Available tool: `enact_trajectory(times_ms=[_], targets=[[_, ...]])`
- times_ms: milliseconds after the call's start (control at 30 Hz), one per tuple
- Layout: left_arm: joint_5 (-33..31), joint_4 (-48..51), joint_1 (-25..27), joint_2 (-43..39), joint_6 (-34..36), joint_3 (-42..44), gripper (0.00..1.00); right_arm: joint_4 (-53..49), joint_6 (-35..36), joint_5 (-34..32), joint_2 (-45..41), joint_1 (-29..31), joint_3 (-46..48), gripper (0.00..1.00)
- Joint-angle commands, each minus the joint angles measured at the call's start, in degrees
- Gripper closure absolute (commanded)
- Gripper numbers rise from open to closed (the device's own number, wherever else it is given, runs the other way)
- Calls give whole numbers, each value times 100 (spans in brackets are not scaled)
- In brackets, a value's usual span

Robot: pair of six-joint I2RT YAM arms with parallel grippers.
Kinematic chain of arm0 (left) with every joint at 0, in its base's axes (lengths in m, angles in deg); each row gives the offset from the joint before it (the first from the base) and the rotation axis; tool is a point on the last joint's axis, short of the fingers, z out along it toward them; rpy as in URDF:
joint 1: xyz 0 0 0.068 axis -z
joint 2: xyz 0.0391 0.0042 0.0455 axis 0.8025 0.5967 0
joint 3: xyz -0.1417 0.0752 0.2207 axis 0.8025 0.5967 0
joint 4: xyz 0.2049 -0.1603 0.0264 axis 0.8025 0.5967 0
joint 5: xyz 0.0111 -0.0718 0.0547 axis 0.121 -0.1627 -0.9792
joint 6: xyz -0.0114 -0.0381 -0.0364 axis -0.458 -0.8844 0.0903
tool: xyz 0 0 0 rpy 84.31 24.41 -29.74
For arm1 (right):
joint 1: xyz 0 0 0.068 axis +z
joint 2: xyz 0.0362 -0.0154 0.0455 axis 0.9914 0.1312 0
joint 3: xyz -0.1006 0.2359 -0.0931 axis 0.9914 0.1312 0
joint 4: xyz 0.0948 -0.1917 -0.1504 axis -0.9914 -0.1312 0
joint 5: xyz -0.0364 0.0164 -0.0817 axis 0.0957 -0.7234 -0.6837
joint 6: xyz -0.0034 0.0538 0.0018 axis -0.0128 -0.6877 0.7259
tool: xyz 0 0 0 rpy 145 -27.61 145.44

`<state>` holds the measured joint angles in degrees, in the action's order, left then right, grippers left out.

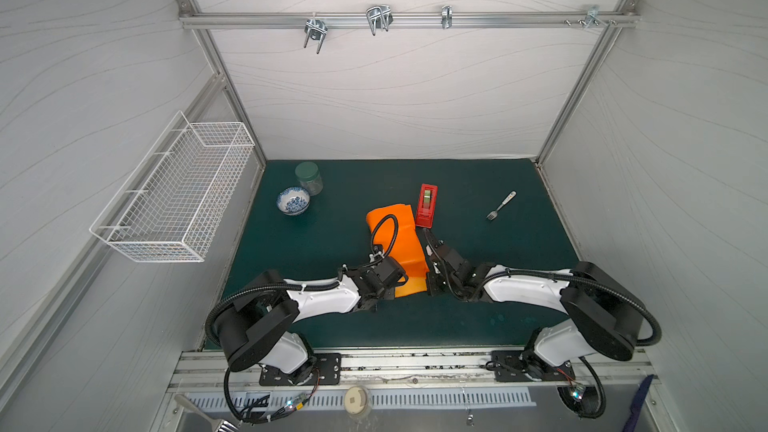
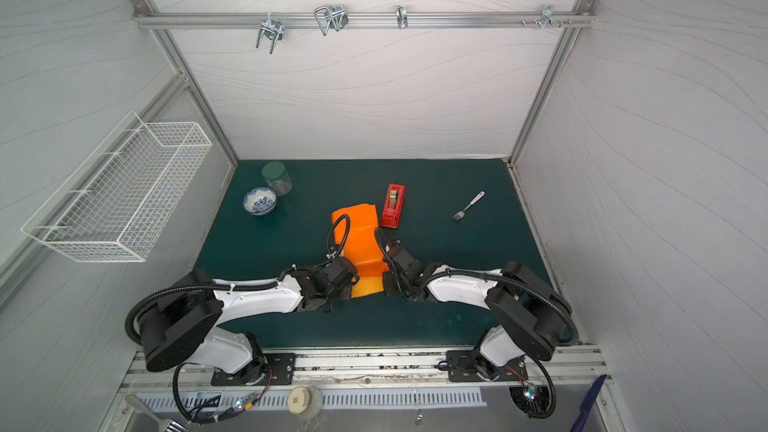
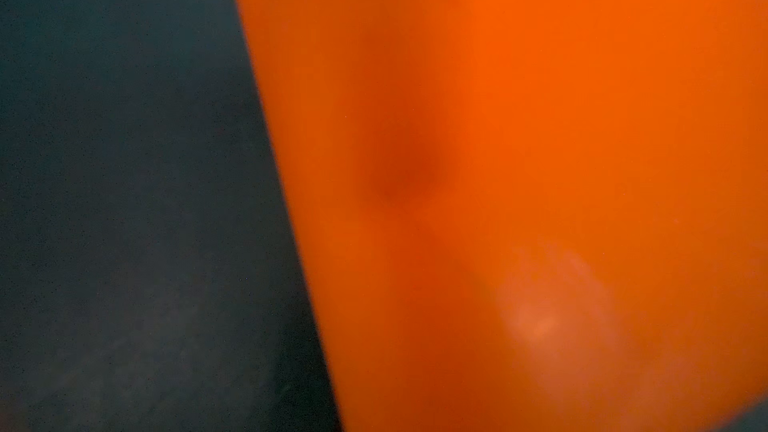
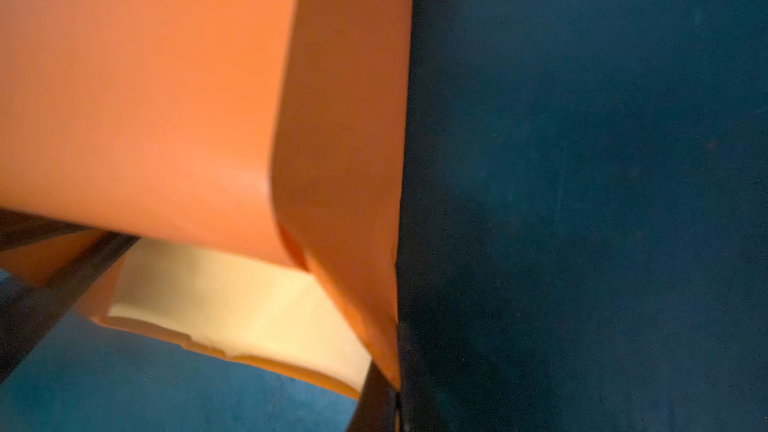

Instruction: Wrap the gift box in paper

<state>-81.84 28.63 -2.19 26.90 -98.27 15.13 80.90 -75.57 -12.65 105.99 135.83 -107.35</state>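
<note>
Over the felt-like mat (image 1: 332, 184), both jaws are closed, the right pinching glossy orange paper (image 1: 409, 243) (curled over).

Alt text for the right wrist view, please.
Close-up of the paper, a bright orange sheet folded over and filling about half the picture, its edge tapering into the shut jaws of the right gripper. A pale yellow surface shows under the fold; dark teal mat fills the rest.
</note>
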Motion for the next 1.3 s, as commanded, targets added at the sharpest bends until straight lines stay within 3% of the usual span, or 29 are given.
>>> enact_trajectory(times_ms=[0, 200, 300, 533, 700, 967, 1133, 1267], targets=[[-149, 234, 27, -32, -55, 53, 100, -33, -82, -125, -106, 46, 34, 87], [-138, 172, 31, -5, -59, 54, 100, -39, 226, -222, 74, -119, -151, 71], [-144, 184, 24, 19, -34, 36, 98, 66, 294, -187, 255, -158, -286, 71], [-156, 199, 24, 85, -28, -35, 92, 163, 335, -342, 654, -221, -511, 85], [-182, 182, 30, 50, -7, -16, 85, 317, 314, -398, 825, -219, -561, 88], [-247, 192, 28, -139, 12, 68, 69, 424, 264, -489, 853, -221, -533, 88], [-140, 141, 21, -394, -1, 155, 59, 345, 271, -391, 506, -223, -354, 80], [119, 140, 28, -435, -56, 166, 69, 244, 262, -324, 240, -221, -193, 76]])
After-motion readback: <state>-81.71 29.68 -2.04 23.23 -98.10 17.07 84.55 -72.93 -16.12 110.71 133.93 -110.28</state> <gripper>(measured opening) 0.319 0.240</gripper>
